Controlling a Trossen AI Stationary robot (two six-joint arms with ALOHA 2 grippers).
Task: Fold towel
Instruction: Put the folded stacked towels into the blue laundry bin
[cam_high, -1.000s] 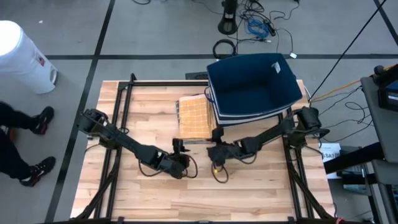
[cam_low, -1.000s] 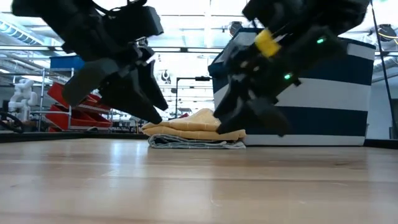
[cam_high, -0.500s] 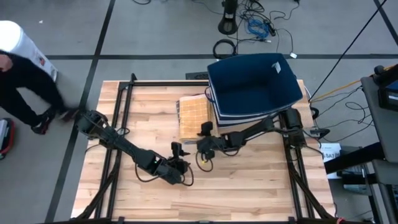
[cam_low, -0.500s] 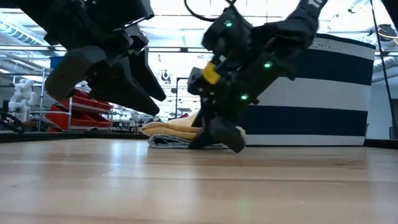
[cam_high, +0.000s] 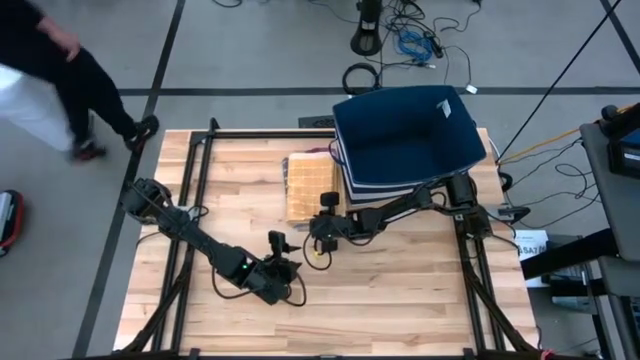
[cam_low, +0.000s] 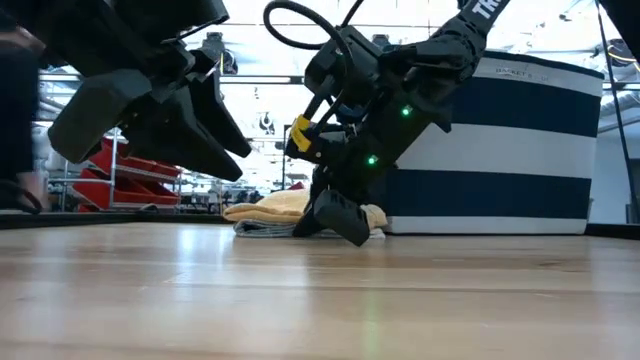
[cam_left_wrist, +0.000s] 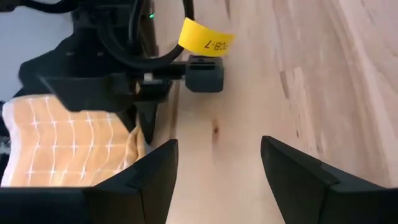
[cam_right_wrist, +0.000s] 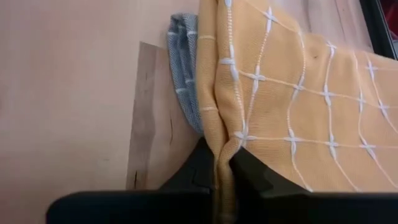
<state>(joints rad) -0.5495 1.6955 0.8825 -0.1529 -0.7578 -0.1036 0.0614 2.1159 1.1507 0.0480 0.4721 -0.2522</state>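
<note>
The right gripper (cam_right_wrist: 222, 167) pinches the soft, limp yellow towel (cam_high: 310, 187) at its six o'clock edge, best grasped there; left gripper (cam_high: 281, 275) waits, fingers spread.

Even overhead light, bright backlight at table level.
Ceiling strip lights glare white behind the arms in the low view, leaving them near silhouettes. The walking person (cam_high: 60, 70) is motion-blurred. Wrist views soften close up: the dark fingers (cam_left_wrist: 298, 180) lose focus, and the wooden table (cam_right_wrist: 68, 93) looks hazy.
</note>
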